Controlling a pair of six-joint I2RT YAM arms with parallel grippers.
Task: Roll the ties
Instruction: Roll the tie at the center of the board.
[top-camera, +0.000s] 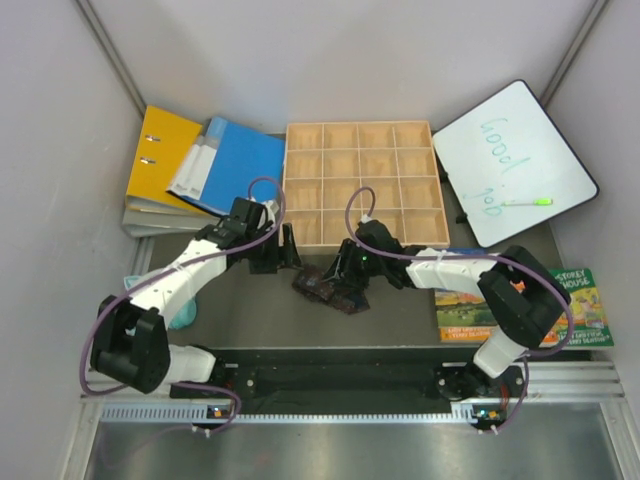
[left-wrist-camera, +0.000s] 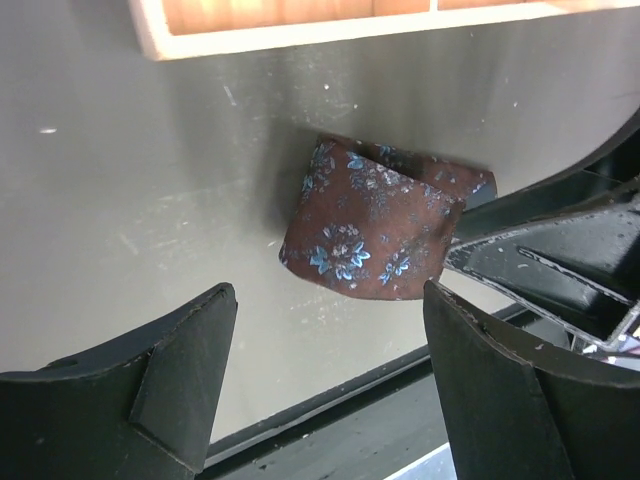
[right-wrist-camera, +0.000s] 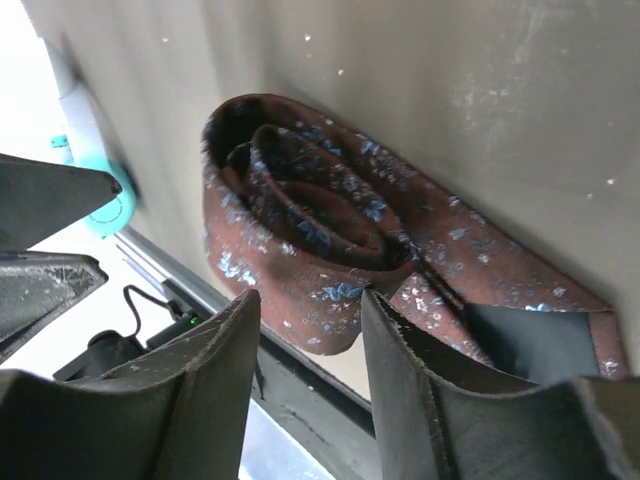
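Working down from the grey table (top-camera: 240, 310), we count one wooden tray (top-camera: 358, 125), two grippers and one tie (top-camera: 330, 287) (no second in view). It lies just before the tray, mostly rolled, one end left flat. The left gripper (left-wrist-camera: 330, 295) hovers wide and empty; the right gripper (right-wrist-camera: 310, 297) stands half apart at the roll, and whether it grips we cannot tell.
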